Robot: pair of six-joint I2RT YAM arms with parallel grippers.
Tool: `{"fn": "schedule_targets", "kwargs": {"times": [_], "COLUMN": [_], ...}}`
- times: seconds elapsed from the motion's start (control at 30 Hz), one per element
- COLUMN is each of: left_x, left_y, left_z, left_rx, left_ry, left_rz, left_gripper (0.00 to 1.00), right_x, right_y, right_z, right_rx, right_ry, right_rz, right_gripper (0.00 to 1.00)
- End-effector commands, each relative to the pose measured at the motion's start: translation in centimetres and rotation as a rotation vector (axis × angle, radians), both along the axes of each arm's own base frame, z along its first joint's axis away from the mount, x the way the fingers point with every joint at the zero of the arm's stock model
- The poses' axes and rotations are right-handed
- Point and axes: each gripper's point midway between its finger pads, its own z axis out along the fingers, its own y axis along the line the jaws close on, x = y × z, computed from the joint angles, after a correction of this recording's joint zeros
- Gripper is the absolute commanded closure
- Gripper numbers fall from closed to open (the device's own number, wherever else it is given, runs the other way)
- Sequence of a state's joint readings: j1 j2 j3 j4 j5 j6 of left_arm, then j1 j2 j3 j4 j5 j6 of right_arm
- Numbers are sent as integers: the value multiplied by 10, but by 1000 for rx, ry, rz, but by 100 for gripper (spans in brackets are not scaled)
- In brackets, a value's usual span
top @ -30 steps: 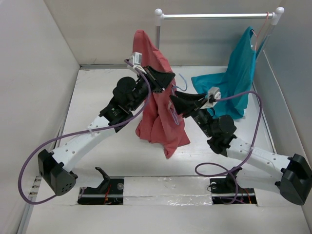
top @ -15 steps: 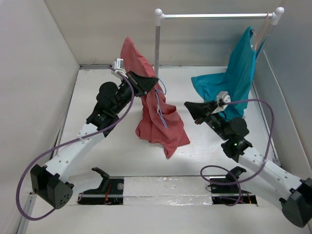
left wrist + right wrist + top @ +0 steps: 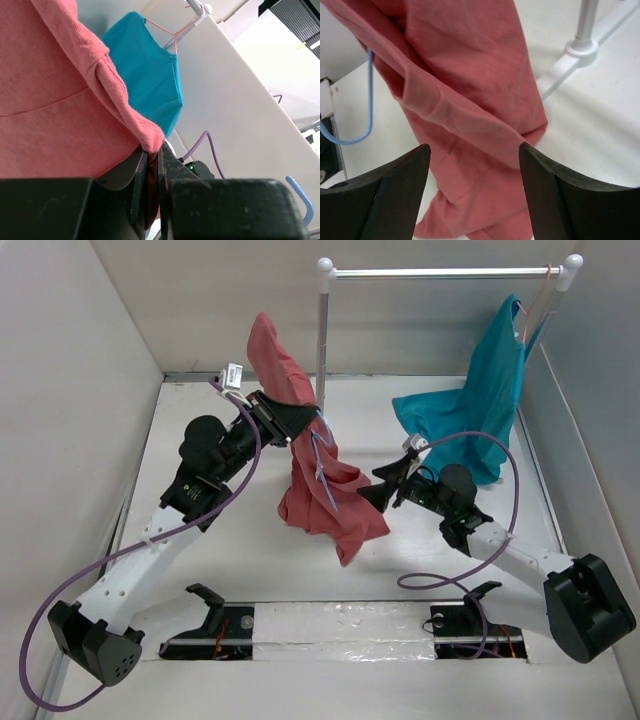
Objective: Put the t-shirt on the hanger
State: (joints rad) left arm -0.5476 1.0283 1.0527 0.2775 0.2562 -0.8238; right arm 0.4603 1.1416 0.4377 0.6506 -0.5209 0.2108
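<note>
Top external view: left gripper point(image 3: 303, 421) is raised above the white table point(image 3: 220, 560) and pinches the coral-red cotton t-shirt point(image 3: 325, 495) near its top. The t-shirt hangs down in a bunched drape with its lower end on the table. Left wrist view confirms it: left gripper point(image 3: 151, 159) has its fingers pressed together on a folded seam of the t-shirt point(image 3: 55, 100).

The thin light-blue wire hanger point(image 3: 320, 468) lies against the front of the hanging t-shirt, just below the left gripper. Its hook point(image 3: 304, 197) shows at the lower right of the left wrist view. Cannot tell what holds it up.

Right gripper point(image 3: 372, 496) sits just right of the t-shirt, low, pointing at it. In the right wrist view its fingers are spread with nothing between them point(image 3: 474, 150), facing the t-shirt point(image 3: 470, 100) and a loop of the hanger point(image 3: 368, 100).

A teal shirt point(image 3: 480, 405) hangs on the metal rail point(image 3: 440, 273) at back right.
</note>
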Motion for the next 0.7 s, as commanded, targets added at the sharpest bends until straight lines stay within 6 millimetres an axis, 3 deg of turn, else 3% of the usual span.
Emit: {"fn": "schedule_targets", "kwargs": {"times": [0.0, 0.17, 0.2, 0.23, 0.33, 0.43, 0.57, 0.67], "left_x": [-19, -23, -25, -24, -20, -19, -12, -9], "left_y": [11, 9, 10, 10, 15, 16, 14, 13], "left_z": [32, 30, 31, 31, 40, 57, 77, 88], "left_rx": [-48, -47, -54, -58, -59, -116, -196, -253], "left_ry": [-113, -106, -110, -108, -122, -156, -168, -174], "left_rz": [-9, -32, -34, -29, 9, -12, -40, -65], "left_gripper": [100, 100, 100, 100, 100, 100, 100, 100], "right_x": [0, 9, 7, 7, -5, -20, -55, -66], "right_y": [20, 30, 35, 38, 44, 46, 55, 55], "right_z": [35, 44, 46, 47, 40, 33, 15, 12], "right_rx": [-3, -14, -13, -14, -18, -13, 0, 6], "right_ry": [-125, -149, -150, -147, -122, -105, -46, -21], "right_rz": [67, 57, 75, 81, 97, 98, 104, 62], "right_gripper": [24, 31, 41, 64, 90, 100, 100, 100]}}
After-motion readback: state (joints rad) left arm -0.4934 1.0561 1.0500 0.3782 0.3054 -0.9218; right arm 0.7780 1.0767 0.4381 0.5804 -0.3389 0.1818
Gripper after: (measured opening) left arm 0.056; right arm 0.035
